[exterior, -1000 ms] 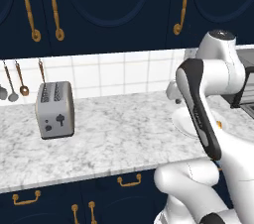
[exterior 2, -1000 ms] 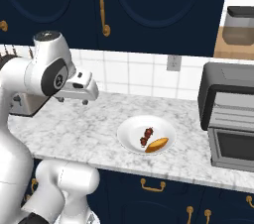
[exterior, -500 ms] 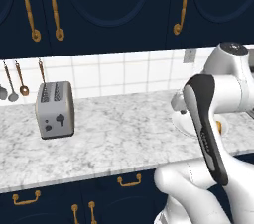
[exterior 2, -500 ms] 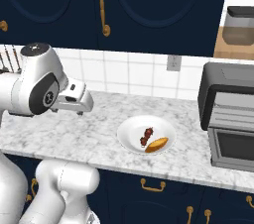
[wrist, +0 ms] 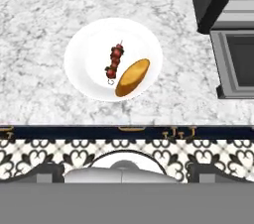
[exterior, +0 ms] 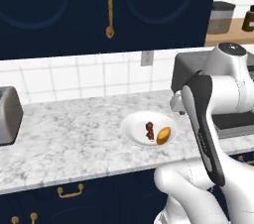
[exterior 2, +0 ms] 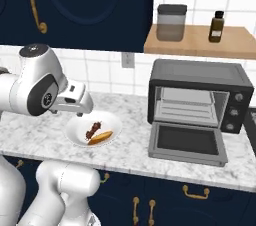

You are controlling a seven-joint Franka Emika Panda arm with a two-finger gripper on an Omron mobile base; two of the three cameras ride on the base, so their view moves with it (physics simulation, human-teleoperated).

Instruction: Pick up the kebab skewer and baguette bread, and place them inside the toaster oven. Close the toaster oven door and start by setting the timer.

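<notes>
The marble table (exterior 2: 125,142) ran across the middle of the right base view, under dark blue cupboards (exterior 2: 90,5) that took up the upper left of that frame. The toaster oven (exterior 2: 200,97) stood at the right of centre in the right base view, against the tiled wall, and the toaster oven door (exterior 2: 186,142) lay dropped flat onto the table in front of it, so the wire rack inside showed through the opening. Above the oven, in the upper right of that frame, a wooden shelf (exterior 2: 200,40) carried a grey canister (exterior 2: 171,22) and a small brown bottle (exterior 2: 217,26). In the left base view a silver toaster (exterior: 9,115) sat at the far left edge, well apart from everything else. A white plate (wrist: 113,58) lay near the table's front edge, upper centre in the hand view (left of the oven there). On the plate the baguette bread (wrist: 132,77) lay tilted, just beside the kebab skewer (wrist: 114,62), which rested closer to the plate's middle; whether the two touched could not be told. The hand (exterior 2: 80,106) hung above the plate at the left of centre in the right base view, its jaws spread wide and holding nothing, clear of the plate and the food.
</notes>
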